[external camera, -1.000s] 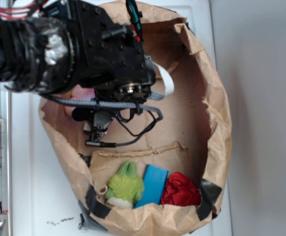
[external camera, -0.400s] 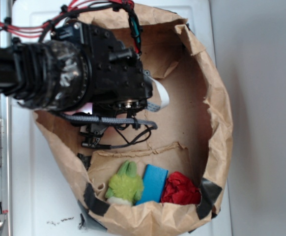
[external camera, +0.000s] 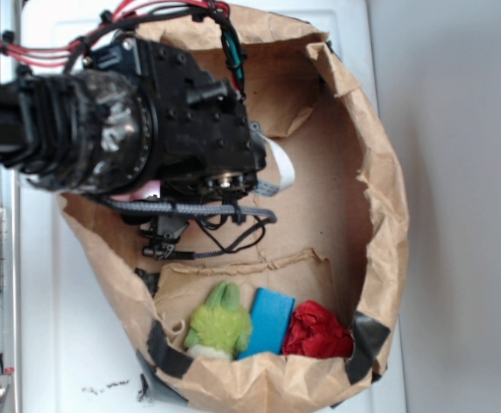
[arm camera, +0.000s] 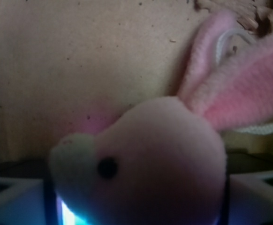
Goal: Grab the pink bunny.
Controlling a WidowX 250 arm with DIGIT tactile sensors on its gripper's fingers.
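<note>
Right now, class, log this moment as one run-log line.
target: fluffy pink plush bunny | position: directly before wrist camera | jaws: unclear | grasp: unconfirmed

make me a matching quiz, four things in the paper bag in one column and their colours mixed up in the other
Things:
1. bunny
2. fuzzy plush
3. flat block
4. crumpled cloth

Colours:
A. red
B. lime green
C. pink
D. blue

Pairs: 1-C, 2-B, 3-D, 4-A
</note>
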